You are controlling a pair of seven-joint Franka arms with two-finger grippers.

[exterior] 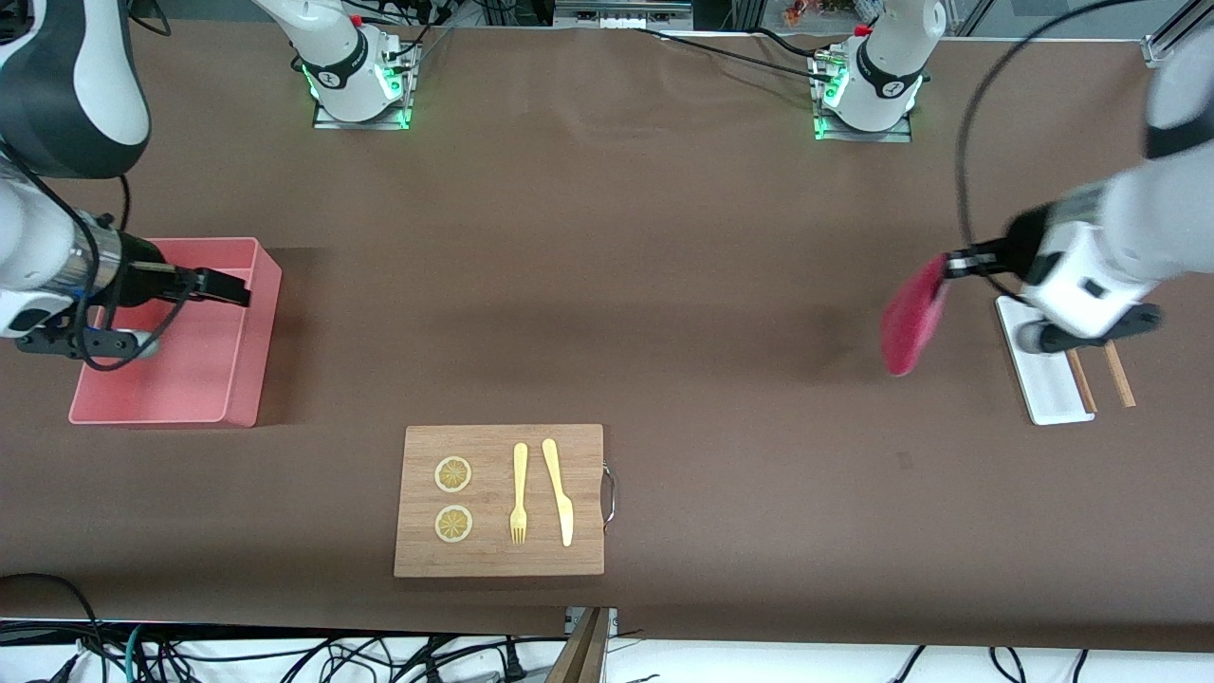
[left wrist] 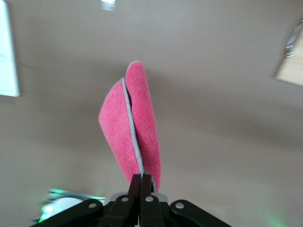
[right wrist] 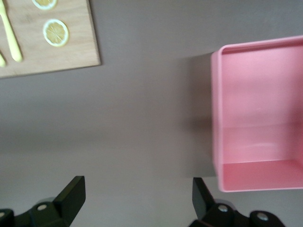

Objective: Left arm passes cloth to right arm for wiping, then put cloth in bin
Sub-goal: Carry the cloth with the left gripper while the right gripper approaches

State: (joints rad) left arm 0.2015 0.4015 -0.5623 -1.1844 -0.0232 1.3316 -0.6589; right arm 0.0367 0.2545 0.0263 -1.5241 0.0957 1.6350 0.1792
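Front view first: the left arm (exterior: pixel 1119 237) comes in from the left arm's end of the table, smeared by motion, its upper part cut off by the frame edge. The left gripper (exterior: pixel 953 266) has its jaws closed tight on a corner of the cloth (exterior: pixel 912 318), which hangs in the air over bare brown table (exterior: pixel 664 285), just beside the white tray (exterior: pixel 1043 379). In the left wrist view the jaws pinch together with the cloth (left wrist: pixel 135 127) sticking out folded double, pink towelling on both faces and a grey hem running along the fold; the reverse side cannot be seen. The tray is partly covered by the arm, and two brown sticks (exterior: pixel 1100 375), chopsticks perhaps, show only their lower ends.

Over at the right arm's end, the right arm (exterior: pixel 57 190) is only partly in frame, and the right gripper (exterior: pixel 223 286) hangs over the bin (exterior: pixel 242 379) with nothing in it. The right wrist view shows its jaws spread wide apart, only the tips visible, above the table beside the bin (right wrist: pixel 255 113), whose one end runs out of frame.

Nearer the front camera lies the wooden cutting board (exterior: pixel 500 500) with two lemon slices (exterior: pixel 453 499), a yellow fork (exterior: pixel 519 493) and a yellow knife (exterior: pixel 559 491).
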